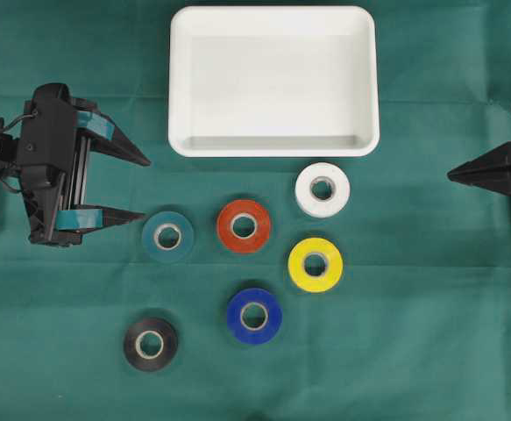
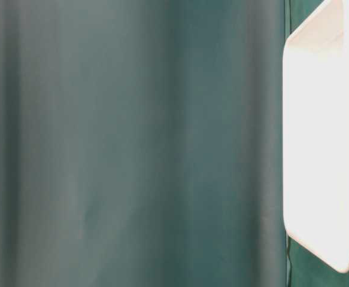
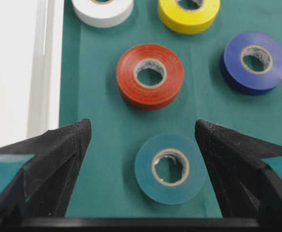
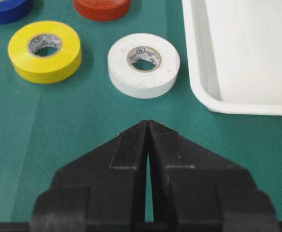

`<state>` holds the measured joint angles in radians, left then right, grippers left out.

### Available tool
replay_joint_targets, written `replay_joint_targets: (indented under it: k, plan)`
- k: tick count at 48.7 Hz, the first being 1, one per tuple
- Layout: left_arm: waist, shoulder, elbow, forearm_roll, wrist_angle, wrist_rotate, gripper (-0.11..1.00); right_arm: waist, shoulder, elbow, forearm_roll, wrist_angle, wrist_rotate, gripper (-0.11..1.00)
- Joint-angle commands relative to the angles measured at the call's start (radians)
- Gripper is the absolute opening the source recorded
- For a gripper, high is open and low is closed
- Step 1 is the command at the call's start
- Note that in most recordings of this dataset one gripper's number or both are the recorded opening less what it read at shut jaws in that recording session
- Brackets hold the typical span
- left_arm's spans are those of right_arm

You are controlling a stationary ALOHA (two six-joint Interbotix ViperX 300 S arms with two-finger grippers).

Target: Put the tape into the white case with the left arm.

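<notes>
Level above the cloth, left hand (image 1: 145, 188) spread wide facing teal tape (image 1: 167, 236), right hand (image 1: 453, 174) pinched closed.

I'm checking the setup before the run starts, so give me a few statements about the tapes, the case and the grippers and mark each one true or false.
1. The white case holds no tape. True.
2. The left gripper is shut on the teal roll. False: its jaws stand open, and the teal roll lies on the cloth ahead of them, untouched.
3. The right gripper is shut and holds nothing. True.
4. The black roll lies nearest the case. False: the white roll does; the black one is farthest.
5. Six rolls lie on the cloth. True.
</notes>
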<state>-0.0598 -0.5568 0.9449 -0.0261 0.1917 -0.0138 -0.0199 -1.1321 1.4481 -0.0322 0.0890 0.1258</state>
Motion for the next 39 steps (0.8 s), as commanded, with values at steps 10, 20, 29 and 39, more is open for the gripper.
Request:
replay_joint_targets:
  k: [10,20,29,39]
  plan:
    - [0.002,0.0,-0.035,-0.003,0.006,0.002,0.99,-0.002,0.012,-0.012,-0.015,-0.008,0.002,-0.09]
    - [-0.015,0.087,-0.077,-0.003,0.008,0.002,0.99,0.0,0.012,-0.014,-0.015,-0.008,0.002,-0.09]
    - [-0.043,0.209,-0.147,-0.003,0.008,0.005,0.99,-0.002,0.012,-0.014,-0.015,-0.008,0.002,-0.09]
    - [-0.083,0.333,-0.224,-0.002,0.008,0.003,0.99,-0.002,0.012,-0.012,-0.015,-0.008,0.002,-0.09]
